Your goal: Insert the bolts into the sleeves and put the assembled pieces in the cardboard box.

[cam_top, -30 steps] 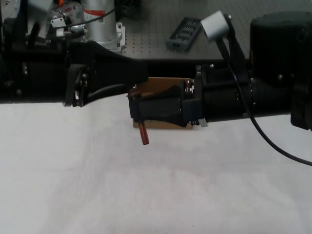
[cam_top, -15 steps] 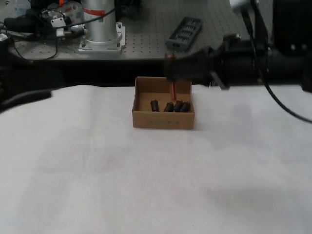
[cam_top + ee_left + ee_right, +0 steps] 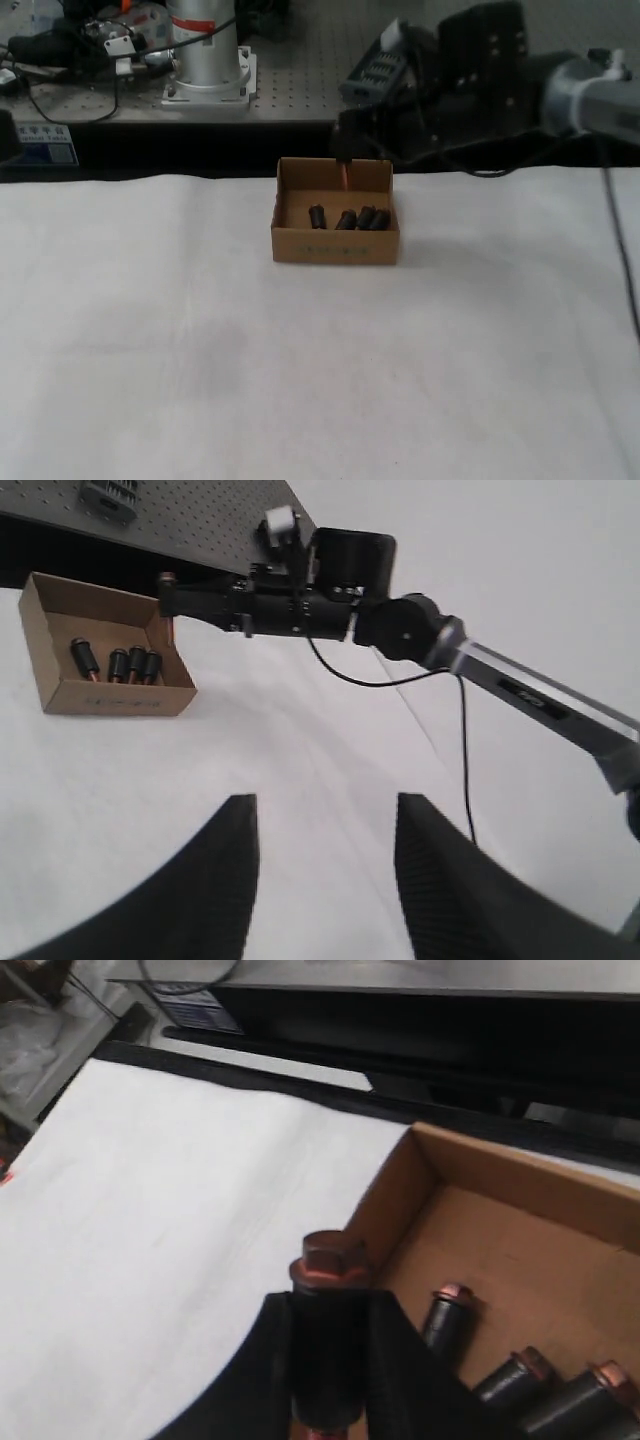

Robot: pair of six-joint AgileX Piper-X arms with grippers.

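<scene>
The right gripper (image 3: 328,1380) is closed around the black sleeve (image 3: 326,1345) of one assembled piece. Its fingers (image 3: 268,1385) press the sleeve's sides at mid-length. The copper bolt (image 3: 328,1260) runs through the sleeve, with its head clear at one end and a little of its shank showing at the other.

The piece looks small, rigid and light. The sleeve seems smooth, so a grip across its middle is the sound one. Taking it by the bolt alone might let the sleeve slide off.

In the high view the piece hangs over the 12 o'clock wall of the cardboard box (image 3: 335,246), with the shank pointing down. I can't be sure whether it is inside the rim or just behind it.

Four assembled pieces (image 3: 347,218) lie on the box floor in a row from 9 to 3 o'clock, close together. The box is thin card and would probably shift if nudged.

The left gripper (image 3: 320,880) is well back from the box, with its fingers spread wide and nothing between them.

The box stands on a white cloth (image 3: 300,380), soft and faintly creased. A grey perforated bench (image 3: 300,60) lies beyond the cloth at 12 o'clock. On it stand a silver post (image 3: 205,50) at 11 o'clock from the box and a dark ridged block (image 3: 365,72) at 12 o'clock.
</scene>
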